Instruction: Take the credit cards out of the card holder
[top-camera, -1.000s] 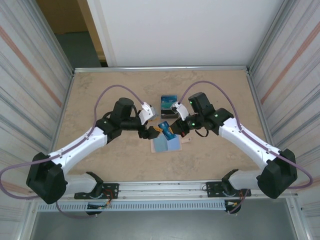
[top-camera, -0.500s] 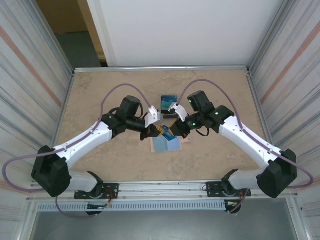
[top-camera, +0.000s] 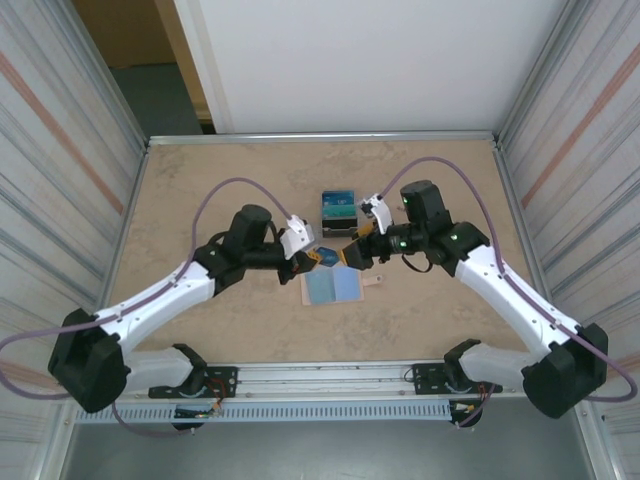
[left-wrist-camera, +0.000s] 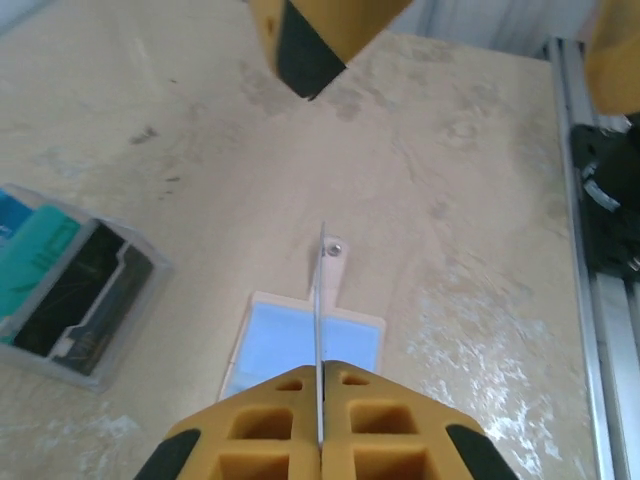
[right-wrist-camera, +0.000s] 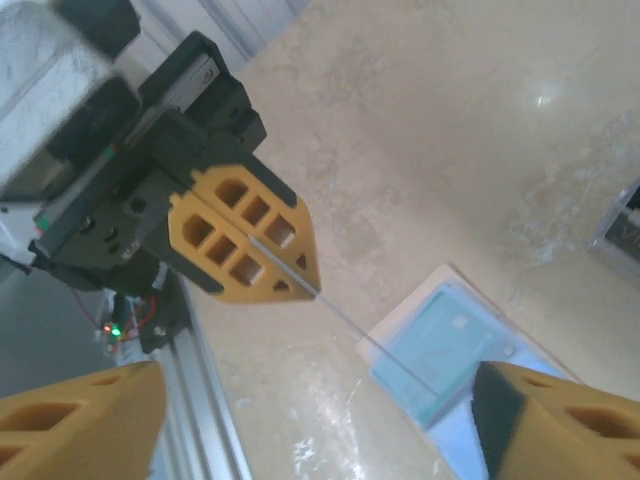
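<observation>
Above holder (top-camera: 333, 289), L hand (top-camera: 312, 261) pinches card (left-wrist-camera: 320, 300) edge-on.

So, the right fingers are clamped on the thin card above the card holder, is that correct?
Not quite: the left fingers are clamped on the thin card above the card holder, as the left wrist view shows edge-on; the right fingers stand open.

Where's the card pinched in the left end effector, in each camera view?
Top external: the card is mid-table, at the left end effector tip, in the picture just above the light blue card holder.
Left wrist: edge-on, a thin vertical line at bottom centre.
Right wrist: edge-on, a thin diagonal line in the middle.
Shared landmark: the card holder lying beneath it.
</observation>
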